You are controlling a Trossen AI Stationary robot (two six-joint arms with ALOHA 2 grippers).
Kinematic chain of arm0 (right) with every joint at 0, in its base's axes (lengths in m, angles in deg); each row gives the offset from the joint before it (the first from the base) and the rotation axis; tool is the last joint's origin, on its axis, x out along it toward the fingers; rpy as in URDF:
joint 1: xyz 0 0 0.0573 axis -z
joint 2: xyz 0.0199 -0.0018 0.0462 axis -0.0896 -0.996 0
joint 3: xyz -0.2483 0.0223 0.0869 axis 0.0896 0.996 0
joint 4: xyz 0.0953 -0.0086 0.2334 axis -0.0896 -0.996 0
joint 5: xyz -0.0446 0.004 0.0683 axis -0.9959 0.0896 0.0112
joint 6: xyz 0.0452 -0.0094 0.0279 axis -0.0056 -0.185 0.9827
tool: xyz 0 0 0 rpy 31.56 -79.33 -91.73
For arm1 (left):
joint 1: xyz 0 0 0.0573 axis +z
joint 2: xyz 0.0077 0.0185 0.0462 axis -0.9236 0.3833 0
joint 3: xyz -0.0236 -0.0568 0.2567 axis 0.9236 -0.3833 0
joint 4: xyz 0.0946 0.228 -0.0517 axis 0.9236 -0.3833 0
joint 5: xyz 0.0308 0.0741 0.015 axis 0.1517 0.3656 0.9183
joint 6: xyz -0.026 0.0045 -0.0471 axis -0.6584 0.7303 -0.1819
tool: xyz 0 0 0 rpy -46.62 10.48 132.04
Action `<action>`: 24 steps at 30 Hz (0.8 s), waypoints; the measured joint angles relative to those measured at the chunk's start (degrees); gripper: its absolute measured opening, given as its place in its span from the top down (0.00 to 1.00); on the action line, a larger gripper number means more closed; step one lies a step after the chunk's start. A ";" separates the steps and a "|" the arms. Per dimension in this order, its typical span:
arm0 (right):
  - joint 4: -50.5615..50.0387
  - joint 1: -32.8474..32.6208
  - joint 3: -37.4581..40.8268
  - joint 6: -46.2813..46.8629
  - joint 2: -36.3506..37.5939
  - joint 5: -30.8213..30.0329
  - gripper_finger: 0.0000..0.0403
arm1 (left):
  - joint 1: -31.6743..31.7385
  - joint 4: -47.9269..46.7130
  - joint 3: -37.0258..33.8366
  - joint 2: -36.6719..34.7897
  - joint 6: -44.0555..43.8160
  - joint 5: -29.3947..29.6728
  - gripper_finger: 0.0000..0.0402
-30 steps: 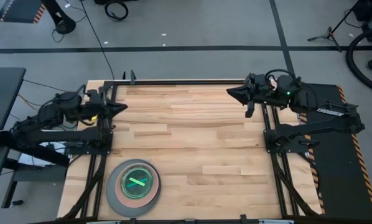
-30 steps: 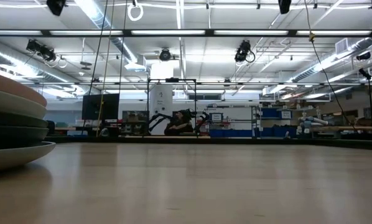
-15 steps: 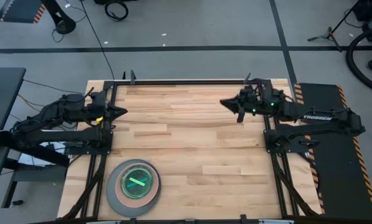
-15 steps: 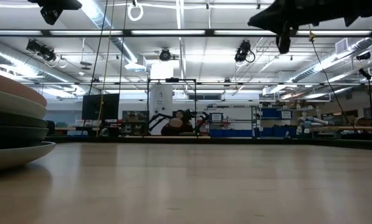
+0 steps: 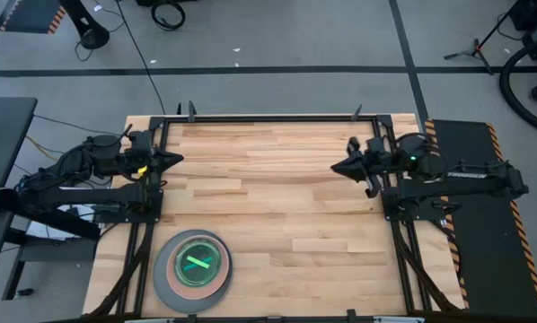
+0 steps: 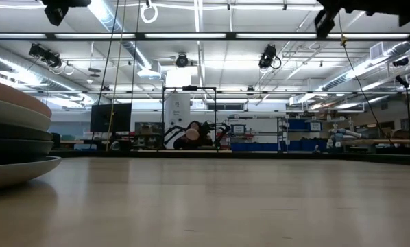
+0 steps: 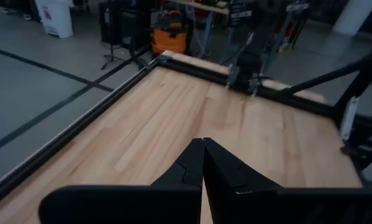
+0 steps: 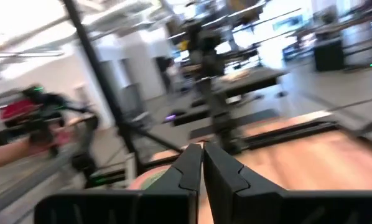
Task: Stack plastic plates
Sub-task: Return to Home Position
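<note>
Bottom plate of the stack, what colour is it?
The bottom plate is grey, clearest in the high view.

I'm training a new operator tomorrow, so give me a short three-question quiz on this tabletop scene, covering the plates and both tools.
1. True or false: the left tool grips a plate.
2. The plate stack sits on the table: A) on the left arm's side; B) at the centre; C) on the right arm's side.
3. Fill in: the right tool has its fingers ___.
Key: 1 false; 2 A; 3 shut.
</note>
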 joint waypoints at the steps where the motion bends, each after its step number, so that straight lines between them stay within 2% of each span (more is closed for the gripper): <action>1: -1.53 -0.56 0.00 -0.57 1.56 -2.55 0.94 | -0.36 0.38 0.00 -0.12 -0.27 0.00 0.97; 7: -14.61 -6.06 0.00 -2.24 10.17 -18.69 0.95 | -3.50 3.61 0.00 -0.10 2.20 0.20 0.97; 10: -18.16 -9.80 0.00 -5.89 13.54 -23.90 0.96 | -4.68 4.28 -0.17 -0.07 1.89 1.12 0.97; 14: -18.80 -13.53 0.00 -13.12 17.71 -23.21 0.96 | -6.28 10.19 -5.45 -1.54 0.95 3.58 0.97; 20: -25.52 -16.09 0.08 -14.14 25.88 -17.64 0.96 | -9.62 31.13 -22.76 -5.18 0.65 4.15 0.97; 24: -27.11 -16.26 3.16 -15.69 33.35 -17.34 0.96 | -11.43 41.68 -32.60 -7.92 -0.20 4.21 0.97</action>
